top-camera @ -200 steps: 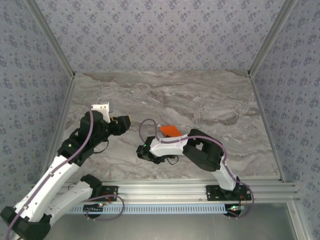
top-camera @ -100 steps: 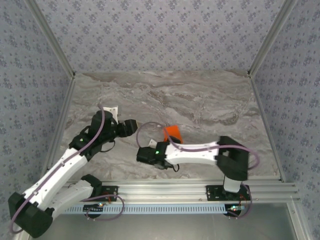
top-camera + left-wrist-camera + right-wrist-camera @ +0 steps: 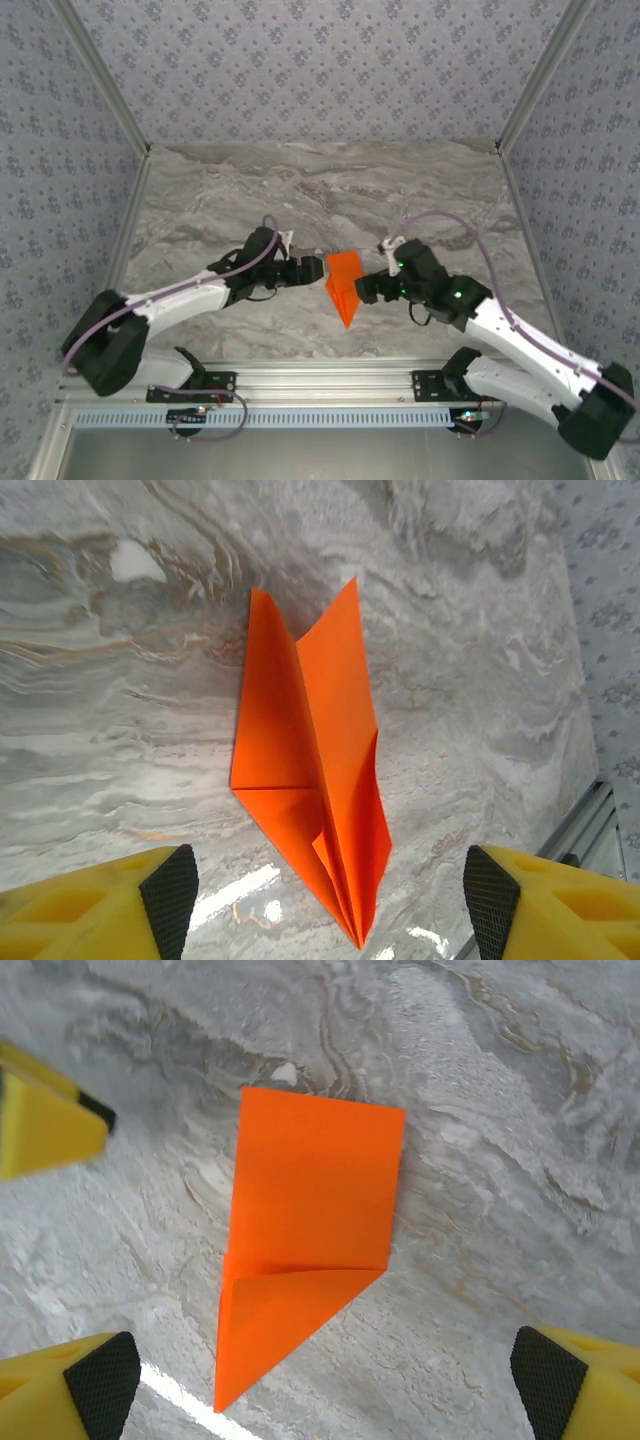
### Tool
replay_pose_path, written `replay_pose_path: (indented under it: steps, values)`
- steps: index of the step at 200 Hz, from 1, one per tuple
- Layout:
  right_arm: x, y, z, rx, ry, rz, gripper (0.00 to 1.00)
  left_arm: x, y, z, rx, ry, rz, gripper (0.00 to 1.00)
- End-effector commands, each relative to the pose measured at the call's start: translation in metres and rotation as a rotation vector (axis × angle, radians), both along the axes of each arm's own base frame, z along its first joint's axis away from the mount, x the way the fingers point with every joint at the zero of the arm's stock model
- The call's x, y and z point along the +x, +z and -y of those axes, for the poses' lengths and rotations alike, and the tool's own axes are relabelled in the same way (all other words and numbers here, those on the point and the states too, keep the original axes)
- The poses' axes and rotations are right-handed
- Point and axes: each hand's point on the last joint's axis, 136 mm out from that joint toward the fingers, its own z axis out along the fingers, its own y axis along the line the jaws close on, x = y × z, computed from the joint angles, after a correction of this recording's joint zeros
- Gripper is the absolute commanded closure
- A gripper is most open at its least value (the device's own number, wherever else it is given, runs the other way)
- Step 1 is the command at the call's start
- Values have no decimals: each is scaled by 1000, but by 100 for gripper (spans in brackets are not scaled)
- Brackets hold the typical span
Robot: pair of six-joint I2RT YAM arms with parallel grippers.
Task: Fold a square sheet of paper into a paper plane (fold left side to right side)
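Observation:
The square sheet of paper point(image 3: 343, 283) lies on the marble table point(image 3: 430, 200) as a bright orange creased wedge, its point toward the near edge. In the left wrist view the paper point(image 3: 310, 770) shows a centre crease and overlapping flaps, one edge slightly lifted. My left gripper point(image 3: 312, 268) sits just left of it, open, with nothing between its spread fingers point(image 3: 170, 895). My right gripper point(image 3: 365, 287) sits just right of the paper point(image 3: 310, 1210), also open, holding nothing point(image 3: 325, 1380).
The aluminium rail point(image 3: 380, 375) runs along the near edge under both arm bases. Patterned walls point(image 3: 320, 70) close off the back and sides. A yellow finger of the left gripper point(image 3: 45, 1110) shows at the upper left of the right wrist view.
The right gripper has opened and its arm swung from across the paper to its right side. The left arm stretched right up to the paper, which now lies uncovered.

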Motion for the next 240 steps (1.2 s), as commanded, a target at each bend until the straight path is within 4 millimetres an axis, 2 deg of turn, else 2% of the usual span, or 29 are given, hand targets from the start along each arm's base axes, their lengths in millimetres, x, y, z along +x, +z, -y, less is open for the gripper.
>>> replay_pose_path:
  steps: [1,28,59,86,103,131,157,166,193,240]
  values:
    - [-7,5,-9,232,33,-86,0,15,19,33,-99,-34,43,27]
    - [-8,-10,8,264,-23,-147,0,21,-2,54,-75,-68,6,27]
    - [-10,-19,15,270,-46,-172,0,29,-28,60,-31,-62,-32,33]
    - [-12,-30,18,289,-45,-234,0,31,-42,65,-25,-77,-48,48]
    - [-14,-35,14,322,-21,-270,0,30,-45,67,-35,-96,-40,62]
    - [-9,-32,3,389,34,-266,0,33,-40,63,-96,-107,0,86]
    - [3,-29,-11,471,87,-265,0,33,-30,57,-187,-127,30,98]
    - [10,-30,-14,505,101,-272,2,32,-27,54,-215,-134,39,99]
    - [30,-43,-28,571,164,-322,14,27,-16,49,-304,-160,57,100]
    - [57,-57,-40,581,207,-334,18,16,-4,48,-354,-217,76,100]
